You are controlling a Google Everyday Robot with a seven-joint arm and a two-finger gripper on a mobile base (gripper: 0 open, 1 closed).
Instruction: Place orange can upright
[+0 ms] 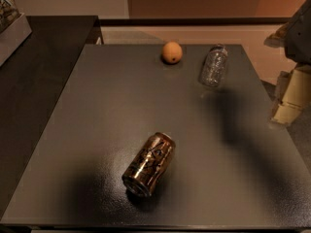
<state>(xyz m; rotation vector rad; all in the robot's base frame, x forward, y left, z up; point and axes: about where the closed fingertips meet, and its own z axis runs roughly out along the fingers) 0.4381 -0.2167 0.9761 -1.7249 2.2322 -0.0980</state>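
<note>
orange can [149, 165] on its side, front of table [87, 110] | gripper [290, 98] at right edge, well apart, grip can't be told | step: likely the approach | next: grasp body, tip onto an end

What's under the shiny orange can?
The orange can rests on the dark table, its shadow beside it. The patch right beneath is covered by the can. The gripper is at the right edge, away from it.

No legible text; gripper [285, 111] far right
</note>
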